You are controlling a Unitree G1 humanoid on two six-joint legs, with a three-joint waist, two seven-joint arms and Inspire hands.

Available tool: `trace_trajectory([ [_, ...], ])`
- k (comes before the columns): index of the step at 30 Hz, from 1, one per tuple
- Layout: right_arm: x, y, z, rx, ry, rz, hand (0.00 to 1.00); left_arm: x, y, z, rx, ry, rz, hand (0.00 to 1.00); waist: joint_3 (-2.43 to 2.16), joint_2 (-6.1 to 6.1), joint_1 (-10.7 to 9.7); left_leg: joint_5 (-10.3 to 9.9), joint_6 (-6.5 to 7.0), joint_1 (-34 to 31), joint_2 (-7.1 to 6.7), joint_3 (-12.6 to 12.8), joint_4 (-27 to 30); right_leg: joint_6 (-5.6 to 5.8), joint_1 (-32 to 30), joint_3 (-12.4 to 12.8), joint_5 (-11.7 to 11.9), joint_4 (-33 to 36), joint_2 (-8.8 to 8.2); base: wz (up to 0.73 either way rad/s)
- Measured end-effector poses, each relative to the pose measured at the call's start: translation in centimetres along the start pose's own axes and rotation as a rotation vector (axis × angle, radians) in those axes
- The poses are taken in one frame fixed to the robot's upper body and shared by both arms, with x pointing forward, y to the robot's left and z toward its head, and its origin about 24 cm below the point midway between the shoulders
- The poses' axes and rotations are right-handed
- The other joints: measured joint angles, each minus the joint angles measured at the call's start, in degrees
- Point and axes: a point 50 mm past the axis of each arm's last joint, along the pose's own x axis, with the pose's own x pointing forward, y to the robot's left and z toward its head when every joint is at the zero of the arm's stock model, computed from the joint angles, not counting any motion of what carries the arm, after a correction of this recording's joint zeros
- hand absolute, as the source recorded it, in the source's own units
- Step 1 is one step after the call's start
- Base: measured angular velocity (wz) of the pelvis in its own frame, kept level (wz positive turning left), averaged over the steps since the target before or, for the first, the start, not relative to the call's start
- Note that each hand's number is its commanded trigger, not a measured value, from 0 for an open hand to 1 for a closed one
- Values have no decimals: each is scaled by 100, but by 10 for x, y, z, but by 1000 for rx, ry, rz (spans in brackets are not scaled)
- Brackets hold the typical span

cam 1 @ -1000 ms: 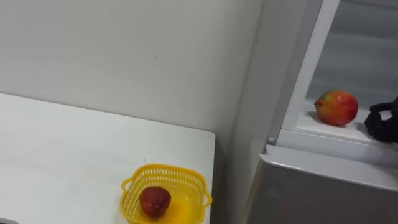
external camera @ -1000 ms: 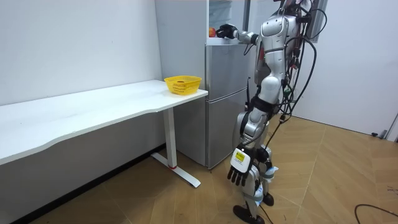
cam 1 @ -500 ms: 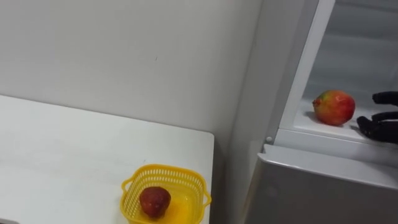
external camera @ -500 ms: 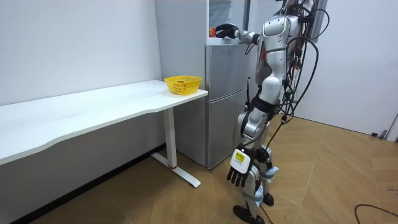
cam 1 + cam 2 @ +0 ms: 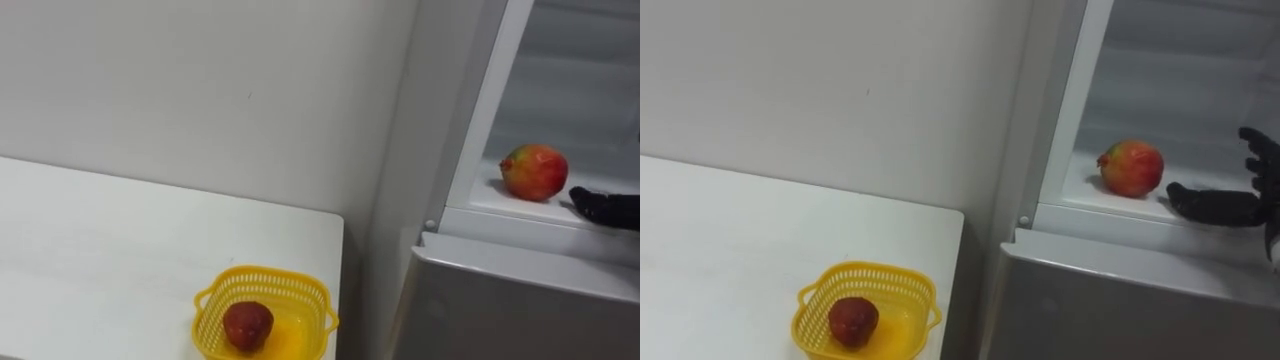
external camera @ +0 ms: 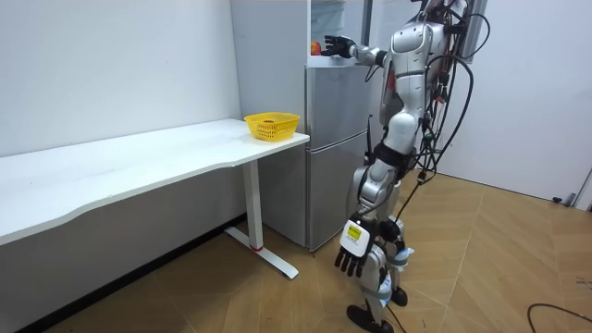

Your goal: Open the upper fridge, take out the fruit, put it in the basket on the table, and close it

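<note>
Since the earlier frame, the right hand point(image 5: 1220, 207) is being uncurled and brought closer; its fingers are being held wide and empty. The mango point(image 5: 1131, 167) is lying on the upper fridge shelf point(image 5: 1085, 195), just left of the thumb, apparently untouched. The left hand point(image 6: 352, 252) is being hung low, relaxed. Space is being left in the yellow basket point(image 5: 865, 270) on the white table point(image 5: 740, 230).

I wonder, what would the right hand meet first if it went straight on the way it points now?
Most likely the red-green fruit on the upper fridge shelf: the open right hand points at it from the right, not touching. Depth is unclear, so it might miss.
</note>
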Motion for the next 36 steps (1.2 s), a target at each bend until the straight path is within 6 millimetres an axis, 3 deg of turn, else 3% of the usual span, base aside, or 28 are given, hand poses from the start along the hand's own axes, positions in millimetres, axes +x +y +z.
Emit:
trace_trajectory([
  [6,0,5,8,3,-33,21,0,0,1,3,0,-9,5,0,1,14,3,1,1,-8,0,11,15,0,-7,14,0,-2,-2,0],
  [11,-1,10,12,-3,-52,41,0,0,3,5,1,-17,10,0,53,5,-5,0,0,-25,0,11,13,0,-16,20,0,-10,-1,0],
  [15,-1,11,16,10,-66,46,0,0,4,7,1,-26,13,0,65,-5,-6,0,0,-46,-1,16,2,0,-42,23,-2,-20,0,0],
  [23,-3,15,30,77,-121,71,0,-1,5,10,2,-51,19,0,62,-46,-29,1,1,-126,2,44,8,0,-131,33,-3,-19,0,0],
  [30,-12,28,66,93,-274,165,0,-1,7,14,-1,-71,26,0,71,-28,-25,0,-1,-106,28,55,10,0,-114,26,-2,-20,15,0],
  [36,-13,34,66,110,-275,231,0,-1,6,13,-5,-70,24,0,78,-18,8,0,-2,-109,53,54,16,-1,-107,28,-1,-12,6,0],
])
